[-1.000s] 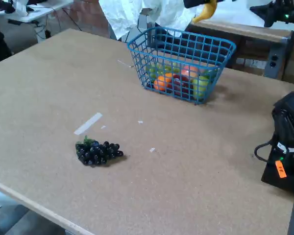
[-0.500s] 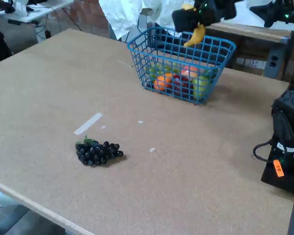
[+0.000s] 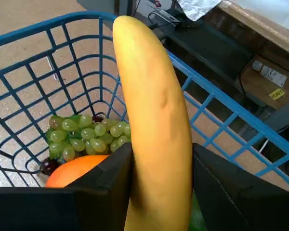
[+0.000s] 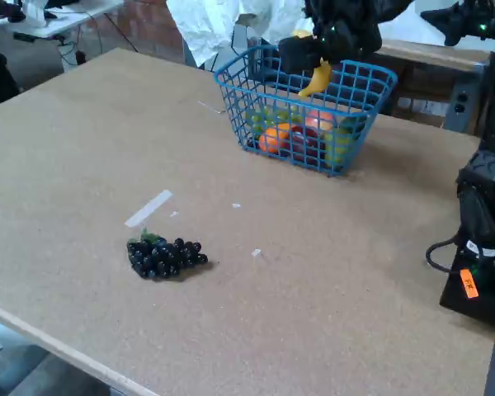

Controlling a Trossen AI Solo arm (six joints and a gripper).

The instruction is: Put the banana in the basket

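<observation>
Wrist view shows the gripper (image 3: 159, 192) clamped on the banana (image 3: 154, 125), which points down over the basket (image 3: 241, 115), upper centre of the fixed view. Released here, it could glance off the orange (image 3: 72, 171) or green grapes (image 3: 86, 134) and catch on the rim.

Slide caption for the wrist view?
Hand grips the banana above the blue basket holding green grapes.
</observation>
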